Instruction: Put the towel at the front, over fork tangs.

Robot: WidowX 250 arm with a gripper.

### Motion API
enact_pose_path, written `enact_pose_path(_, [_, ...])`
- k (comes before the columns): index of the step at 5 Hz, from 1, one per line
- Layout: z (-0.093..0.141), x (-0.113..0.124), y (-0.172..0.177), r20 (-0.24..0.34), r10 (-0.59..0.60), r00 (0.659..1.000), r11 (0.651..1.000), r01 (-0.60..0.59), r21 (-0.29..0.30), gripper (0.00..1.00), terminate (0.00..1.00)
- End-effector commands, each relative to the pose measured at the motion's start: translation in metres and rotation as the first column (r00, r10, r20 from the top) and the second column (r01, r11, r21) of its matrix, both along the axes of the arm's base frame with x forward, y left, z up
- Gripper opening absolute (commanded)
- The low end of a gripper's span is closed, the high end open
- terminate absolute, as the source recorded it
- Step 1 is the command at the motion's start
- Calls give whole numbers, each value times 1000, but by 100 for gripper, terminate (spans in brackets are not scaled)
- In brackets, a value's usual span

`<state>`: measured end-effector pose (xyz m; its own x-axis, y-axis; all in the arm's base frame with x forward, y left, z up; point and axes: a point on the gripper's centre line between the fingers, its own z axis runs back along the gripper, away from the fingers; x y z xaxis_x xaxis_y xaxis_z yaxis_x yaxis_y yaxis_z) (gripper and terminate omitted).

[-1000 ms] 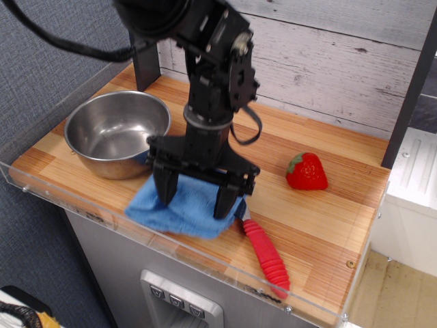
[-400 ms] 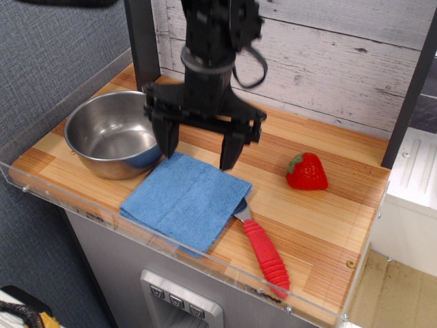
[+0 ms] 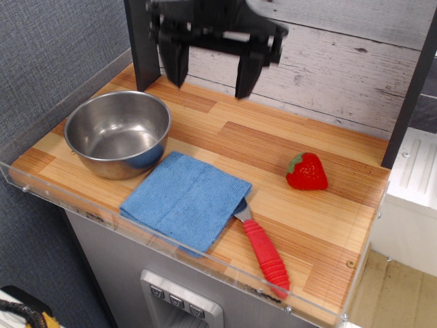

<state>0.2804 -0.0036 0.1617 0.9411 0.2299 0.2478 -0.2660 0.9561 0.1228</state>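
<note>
One folded blue towel (image 3: pixel 186 201) lies flat near the front edge of the wooden desk (image 3: pixel 307 219), its right corner draped over the fork tangs (image 3: pixel 240 207) — only a sliver of grey metal shows at the towel's edge, so how much of the head is covered is hard to say. From that sliver the fork's ribbed red handle (image 3: pixel 267 257) runs toward the front right, close to the clear plastic lip (image 3: pixel 171 253) along the desk's front. Just beside the towel's back left corner sits a steel bowl (image 3: pixel 117 132), possibly touching it. A red toy strawberry (image 3: pixel 306 171) stands well apart to the right. High above the back of the desk hangs the black claw (image 3: pixel 209 74) — its two fingers spread wide, gripping nothing.
</note>
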Motion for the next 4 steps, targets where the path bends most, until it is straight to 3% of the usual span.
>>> enact_pose_path(1, [15,5,18,53,37,998,999,-37,18,100,0])
enact_pose_path(3, [15,5,18,53,37,998,999,-37,18,100,0])
enact_pose_path(4, [15,5,18,53,37,998,999,-37,18,100,100])
